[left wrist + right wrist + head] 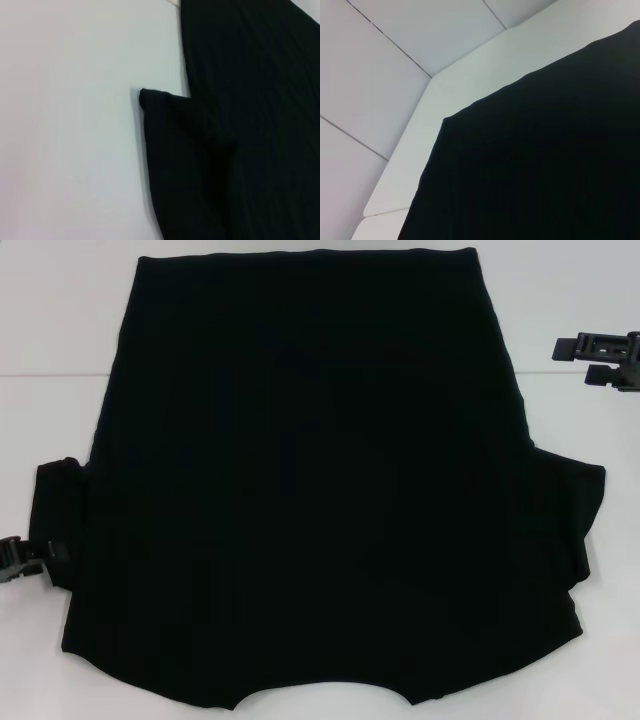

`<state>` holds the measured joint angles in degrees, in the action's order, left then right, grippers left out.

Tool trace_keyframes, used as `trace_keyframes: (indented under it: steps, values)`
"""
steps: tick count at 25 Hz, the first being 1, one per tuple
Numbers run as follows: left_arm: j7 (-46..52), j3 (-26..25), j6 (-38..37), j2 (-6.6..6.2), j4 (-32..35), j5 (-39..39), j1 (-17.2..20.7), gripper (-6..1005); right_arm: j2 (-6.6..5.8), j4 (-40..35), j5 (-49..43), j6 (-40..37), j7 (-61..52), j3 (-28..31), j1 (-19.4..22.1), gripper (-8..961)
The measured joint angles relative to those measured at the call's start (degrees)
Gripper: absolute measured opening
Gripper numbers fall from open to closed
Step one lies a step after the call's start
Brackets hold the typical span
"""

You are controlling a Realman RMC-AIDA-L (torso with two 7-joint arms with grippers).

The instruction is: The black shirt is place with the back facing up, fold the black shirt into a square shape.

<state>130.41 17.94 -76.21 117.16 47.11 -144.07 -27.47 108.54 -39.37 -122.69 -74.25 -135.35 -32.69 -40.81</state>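
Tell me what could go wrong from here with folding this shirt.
The left end effector sits at the left sleeve's edge, so it may pinch only one layer and the sleeve could bunch. The black shirt has its collar at the table's near edge, so pulling might drag it off.

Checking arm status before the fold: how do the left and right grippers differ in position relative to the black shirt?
The left gripper sits at the near left edge of the table, right at the black shirt's left sleeve, seemingly touching its cuff. The right gripper is at the far right, well apart from the fabric, over bare table. The right sleeve has no gripper near it. Both are dark and enter from the frame edges.
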Motion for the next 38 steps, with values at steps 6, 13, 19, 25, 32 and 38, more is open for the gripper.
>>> trace_keyframes:
  steps: [6, 13, 19, 25, 32, 38]
  values:
    - [0.02, 0.16, 0.36, 0.04, -0.51, -0.16, -0.21, 473, 0.00, 0.00, 0.00, -0.20, 0.01, 0.16, 0.04, 815]
    - [0.76, 2.05, 1.00, 0.22, -0.53, -0.30, -0.32, 393, -0.02, 0.00, 0.07, -0.35, 0.00, 0.41, 0.04, 809]
    - [1.62, 3.00, 1.54, 0.26, -0.49, -0.94, -0.74, 196, -0.05, 0.00, 0.23, -0.44, 0.00, 0.43, 0.04, 804]
    - [1.49, 2.53, 0.34, 0.03, -0.33, -0.38, -0.97, 61, -0.16, 0.00, 0.26, -0.48, 0.00, 0.44, 0.11, 798]
    - [2.76, -0.53, -0.57, -1.02, 1.54, -1.68, -1.59, 1, -0.18, 0.00, 0.36, -0.56, 0.00, 0.44, 0.13, 792]
    - [5.10, -2.41, 1.17, -1.56, 3.76, -5.38, -1.89, 1, -0.25, 0.00, 0.36, -0.56, 0.00, 0.53, 0.13, 787]
